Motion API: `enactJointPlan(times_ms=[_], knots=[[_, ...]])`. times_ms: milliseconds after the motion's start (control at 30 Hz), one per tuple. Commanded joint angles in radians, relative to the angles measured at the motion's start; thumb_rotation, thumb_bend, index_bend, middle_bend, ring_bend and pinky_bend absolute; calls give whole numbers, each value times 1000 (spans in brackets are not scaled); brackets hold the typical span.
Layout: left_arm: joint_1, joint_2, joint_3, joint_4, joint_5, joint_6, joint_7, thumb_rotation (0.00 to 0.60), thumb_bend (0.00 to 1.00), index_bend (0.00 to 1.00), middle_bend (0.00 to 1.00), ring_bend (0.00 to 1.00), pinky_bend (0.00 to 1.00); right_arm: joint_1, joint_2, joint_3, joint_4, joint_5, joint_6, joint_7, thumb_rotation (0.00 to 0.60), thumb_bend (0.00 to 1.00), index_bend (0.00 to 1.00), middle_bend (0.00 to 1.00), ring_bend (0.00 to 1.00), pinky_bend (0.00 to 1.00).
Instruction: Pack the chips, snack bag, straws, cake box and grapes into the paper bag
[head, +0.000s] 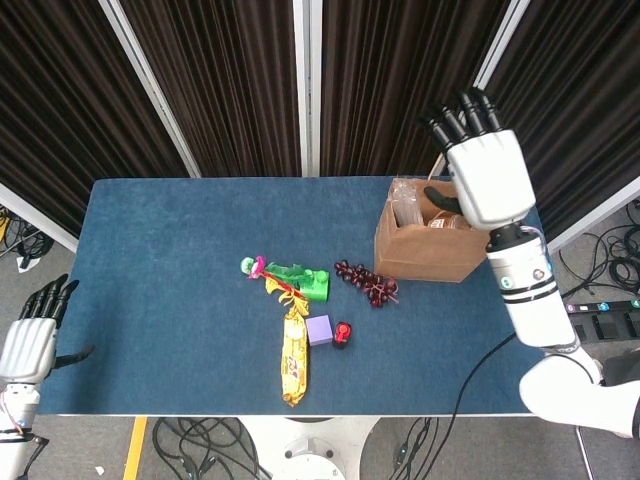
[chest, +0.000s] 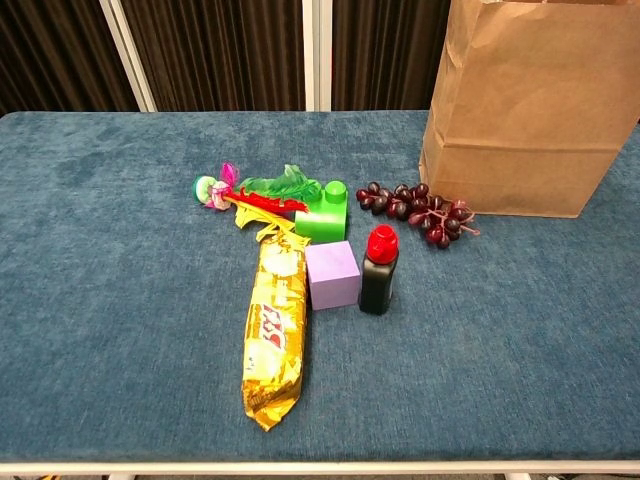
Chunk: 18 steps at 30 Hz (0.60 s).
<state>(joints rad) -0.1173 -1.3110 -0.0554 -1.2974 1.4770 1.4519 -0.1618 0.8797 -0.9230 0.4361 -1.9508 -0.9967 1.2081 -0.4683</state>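
right hand (head: 487, 180) hovering above paper bag (head: 432, 247), fingers apart, empty | grapes (chest: 418, 211) lying beside bag: soft, crushable, loose — probably safest cradling bunch underneath

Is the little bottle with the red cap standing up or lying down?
Standing up. The bottle sits on its base with its red cap on top, right beside the purple cube.

blue table (chest: 100, 300), snack bag (chest: 274, 335), grapes (chest: 420, 211), paper bag (chest: 530, 110)
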Motion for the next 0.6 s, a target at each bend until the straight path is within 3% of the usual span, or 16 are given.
enactJointPlan(times_ms=[33, 133, 300, 467, 600], knots=[[1, 1, 0, -2, 0, 2, 1, 600, 88, 45, 9, 0, 117, 21, -29, -16, -65, -77, -21, 0, 600, 0, 245, 214, 101, 138], [5, 3, 0, -3, -2, 6, 0, 600, 88, 45, 9, 0, 117, 20, -69, -61, -95, -124, -42, 2, 600, 0, 265, 233, 127, 160], [10, 6, 2, -3, -5, 9, -5, 600, 89, 45, 9, 0, 117, 4, -109, -181, -110, -120, -125, -49, 600, 0, 315, 290, 176, 227], [11, 0, 4, 5, -7, 5, -10, 600, 89, 45, 9, 0, 117, 1, -150, -280, -53, -66, -225, -89, 600, 0, 354, 311, 194, 271], [13, -10, 6, 20, -10, 1, -16, 600, 89, 45, 9, 0, 117, 16, -194, -321, 21, -57, -279, -117, 600, 0, 357, 311, 194, 273]])
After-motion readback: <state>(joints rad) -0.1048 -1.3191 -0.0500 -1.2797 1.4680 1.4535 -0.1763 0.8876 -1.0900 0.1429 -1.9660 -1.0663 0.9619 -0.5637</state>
